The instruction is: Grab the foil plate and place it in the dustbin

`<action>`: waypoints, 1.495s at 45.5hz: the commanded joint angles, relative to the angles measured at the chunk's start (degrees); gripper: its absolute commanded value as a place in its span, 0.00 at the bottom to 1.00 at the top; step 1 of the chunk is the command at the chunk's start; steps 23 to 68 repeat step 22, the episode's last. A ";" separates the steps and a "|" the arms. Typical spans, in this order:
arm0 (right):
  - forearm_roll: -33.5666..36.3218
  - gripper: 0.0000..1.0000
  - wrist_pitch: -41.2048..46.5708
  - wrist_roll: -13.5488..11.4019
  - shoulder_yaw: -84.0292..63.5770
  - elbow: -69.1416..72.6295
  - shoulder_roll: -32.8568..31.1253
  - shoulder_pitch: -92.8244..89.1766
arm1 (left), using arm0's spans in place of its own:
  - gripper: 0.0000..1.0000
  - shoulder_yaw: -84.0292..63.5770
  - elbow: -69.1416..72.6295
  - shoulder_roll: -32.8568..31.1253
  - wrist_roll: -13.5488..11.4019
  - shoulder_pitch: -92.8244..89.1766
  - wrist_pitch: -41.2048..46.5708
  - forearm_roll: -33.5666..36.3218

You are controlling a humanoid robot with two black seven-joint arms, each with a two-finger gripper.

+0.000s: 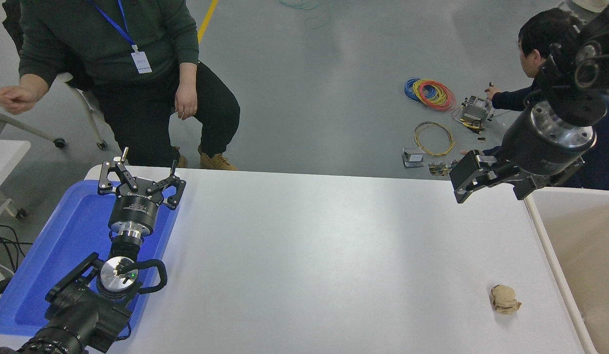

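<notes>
- left arm (83, 305) sits parked at the lower left, over the blue tray (53, 255).
- left gripper (139, 184) hangs above the tray's far right corner, jaws spread apart, holding nothing.
- a person (132, 73) sits at the far side, top left, clear of the table (309, 255).
- the middle of the table shows no foil plate; i cannot find the plate anywhere in view.
- a second person (535, 59) crouches on the floor at the top right, among wire coils (430, 93), behind the right arm.
- right gripper (491, 184) hangs above the table's far right corner, just left of the bin's near corner; its jaws look empty, but from this angle i cannot tell whether they are apart or together.
- a paper ball (503, 299) lies near the table's right edge, well below the right gripper and close to the bin; it is not the target.
- bin (548, 246) stands against the table's right side, its tan inside only partly in view, so the plate may lie in there unseen.
- my reading: the plate is probably already dropped, or out of sight; to do this step well, confirm where the plate is before reaching, keep clear of the bin rim, and leave the paper ball alone.
</notes>
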 commanded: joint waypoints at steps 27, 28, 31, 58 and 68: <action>6.55 1.00 -4.51 -5.67 -0.74 -5.42 7.22 -7.82 | 1.00 -0.01 0.00 -0.07 0.01 0.00 0.00 0.00; 6.55 1.00 -4.51 -5.67 -0.74 -5.42 7.22 -7.82 | 1.00 -0.01 0.00 -0.07 0.01 0.00 0.00 0.00; 6.55 1.00 -4.51 -5.67 -0.74 -5.42 7.22 -7.82 | 1.00 -0.01 0.00 -0.07 0.01 0.00 0.00 0.00; 6.55 1.00 -4.51 -5.67 -0.74 -5.42 7.22 -7.82 | 1.00 -0.01 0.00 -0.07 0.01 0.00 0.00 0.00; 6.55 1.00 -4.51 -5.67 -0.74 -5.42 7.22 -7.82 | 1.00 -0.01 0.00 -0.07 0.01 0.00 0.00 0.00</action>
